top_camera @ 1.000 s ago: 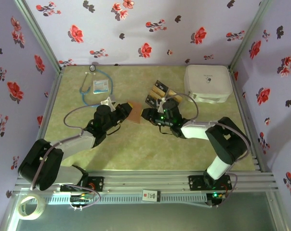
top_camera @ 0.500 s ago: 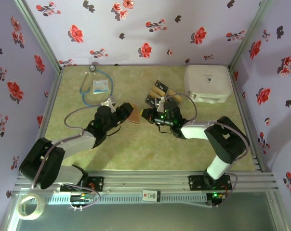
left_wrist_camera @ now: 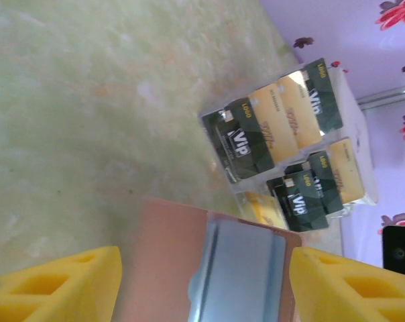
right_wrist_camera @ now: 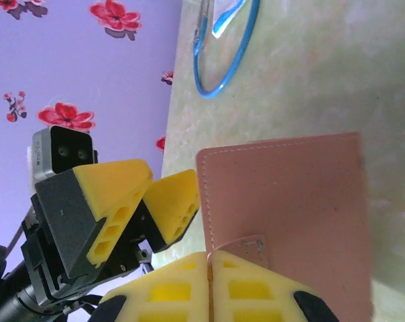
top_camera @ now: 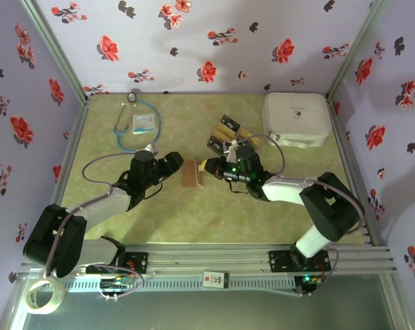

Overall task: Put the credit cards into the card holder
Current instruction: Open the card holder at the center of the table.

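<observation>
The reddish-brown card holder is partly open at mid-table, its grey slotted inside facing the left wrist camera. My right gripper is shut on the holder's edge by a small stitched tab, and the holder's outer cover shows above its fingers. My left gripper is open, its yellow fingers on either side of the holder. The credit cards, tan and black, stand in a clear rack behind it.
A big white case sits at the back right. A blue stethoscope and a white-blue packet lie at the back left. A tape roll rests outside the frame rail, near left.
My left gripper opened, let go of the card holder and drew back to the left. My right gripper shut on the holder's edge, and the holder shifted slightly nearer.
</observation>
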Controlling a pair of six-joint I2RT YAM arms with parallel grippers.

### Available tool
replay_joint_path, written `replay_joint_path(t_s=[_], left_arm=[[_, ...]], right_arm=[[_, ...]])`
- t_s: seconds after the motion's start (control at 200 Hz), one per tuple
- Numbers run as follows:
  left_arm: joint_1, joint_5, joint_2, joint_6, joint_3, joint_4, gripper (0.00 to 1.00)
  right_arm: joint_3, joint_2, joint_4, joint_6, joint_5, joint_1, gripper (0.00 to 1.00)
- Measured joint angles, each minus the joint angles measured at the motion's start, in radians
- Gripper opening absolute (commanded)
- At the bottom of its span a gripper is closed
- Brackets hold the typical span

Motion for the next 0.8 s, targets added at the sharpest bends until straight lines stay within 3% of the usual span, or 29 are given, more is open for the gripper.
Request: replay_joint_path(t_s=[0.485,0.8], left_arm=[[0.000,-0.023,0.080,0.094,0.004,-0.206,0.53],[-0.002,-0.034,0.126,0.159,0.076,-0.296,0.56]], right_arm=[[-0.102,0.039,0.023,-0.023,0.020,-0.012,0.00],[-0.129,-0.018,-0.156,-0.141,0.092,-0.029,0.00]])
